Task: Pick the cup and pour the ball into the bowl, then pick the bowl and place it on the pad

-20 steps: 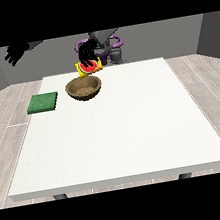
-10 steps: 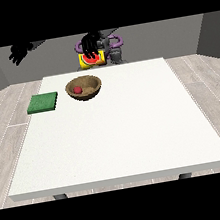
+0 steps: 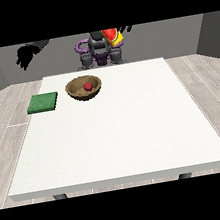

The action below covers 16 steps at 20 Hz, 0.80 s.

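The brown bowl (image 3: 84,88) stands on the white table (image 3: 120,130) near its far left, with the red ball (image 3: 88,87) lying inside it. The green pad (image 3: 43,102) lies flat to the left of the bowl. The yellow and red cup (image 3: 112,36) is tilted high above the table's far edge, just right of the robot's head in the view. The hand at the view's right (image 3: 123,29) is curled on it and partly cut off by the picture's top. The hand at the view's left (image 3: 27,55) hangs raised beyond the pad, fingers relaxed and holding nothing.
The robot's dark and purple torso (image 3: 100,53) stands behind the table's far edge. Wooden floor surrounds the table. The near and right parts of the tabletop carry nothing that I can see.
The cup has moved up and to the right, away from above the bowl. The ball, first seen in the bowl half a second ago, stays there. The hand at the view's left barely moved.
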### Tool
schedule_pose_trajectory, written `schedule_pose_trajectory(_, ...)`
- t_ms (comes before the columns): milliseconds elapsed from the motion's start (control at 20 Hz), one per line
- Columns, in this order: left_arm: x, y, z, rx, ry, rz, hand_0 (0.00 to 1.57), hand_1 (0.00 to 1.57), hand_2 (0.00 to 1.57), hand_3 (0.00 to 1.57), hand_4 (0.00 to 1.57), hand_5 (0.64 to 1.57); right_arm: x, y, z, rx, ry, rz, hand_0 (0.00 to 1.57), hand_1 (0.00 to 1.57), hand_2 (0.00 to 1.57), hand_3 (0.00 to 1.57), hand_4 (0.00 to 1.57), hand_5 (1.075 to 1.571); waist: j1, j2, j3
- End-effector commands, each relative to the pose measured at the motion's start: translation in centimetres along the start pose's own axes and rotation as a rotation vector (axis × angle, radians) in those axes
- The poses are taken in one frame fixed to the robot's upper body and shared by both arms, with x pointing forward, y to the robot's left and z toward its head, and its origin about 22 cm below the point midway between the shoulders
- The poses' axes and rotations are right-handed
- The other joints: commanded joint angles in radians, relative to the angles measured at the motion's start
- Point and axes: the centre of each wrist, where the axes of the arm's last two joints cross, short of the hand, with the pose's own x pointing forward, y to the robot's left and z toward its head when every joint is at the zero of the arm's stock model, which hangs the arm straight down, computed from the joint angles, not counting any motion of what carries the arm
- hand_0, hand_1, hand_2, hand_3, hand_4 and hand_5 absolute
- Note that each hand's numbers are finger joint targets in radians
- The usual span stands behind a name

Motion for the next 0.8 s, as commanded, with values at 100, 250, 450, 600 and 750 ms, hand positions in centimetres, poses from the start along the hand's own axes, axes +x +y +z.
schedule_pose_trajectory(100, -3.6, 6.7, -1.5, 0.029, 0.055, 0.604, 0.0, 0.0, 0.0, 0.0, 1.07, 1.571, -1.6, 1.7, 0.2, -0.04, 0.012, -0.016, 0.0, 0.0, 0.0, 0.0, 0.77, 1.556, 0.068, 0.049, 0.0002)
schedule_pose_trajectory(250, -6.1, 10.6, -1.8, -0.02, -0.035, 0.739, 0.0, 0.0, 0.0, 0.0, 1.05, 1.566, -4.7, 3.1, 1.2, -0.1, 0.048, -0.05, 0.0, 0.0, 0.0, 0.0, 0.75, 1.563, 0.135, 0.077, 0.0063)
schedule_pose_trajectory(450, -9.8, 15.9, -2.2, -0.05, -0.107, 0.824, 0.0, 0.0, 0.0, 0.0, 1.06, 1.561, -5.4, 4.7, 0.9, -0.109, -0.01, -0.07, 0.0, 0.0, 0.0, 0.0, 0.73, 1.566, 0.163, 0.16, 0.0108)
schedule_pose_trajectory(600, -12.7, 18.0, -1.8, -0.042, -0.082, 0.858, 0.0, 0.0, 0.0, 0.0, 1.05, 1.559, -5.8, 8.0, 0.2, -0.084, -0.01, -0.089, 0.0, 0.0, 0.0, 0.0, 0.73, 1.566, 0.122, 0.175, 0.0111)
schedule_pose_trajectory(750, -13.8, 20.4, -1.0, -0.056, -0.132, 0.834, 0.0, 0.0, 0.0, 0.0, 1.04, 1.558, -7.3, 6.0, 0.4, -0.128, -0.044, -0.114, 0.0, 0.0, 0.0, 0.0, 0.72, 1.566, 0.152, 0.221, 0.0123)
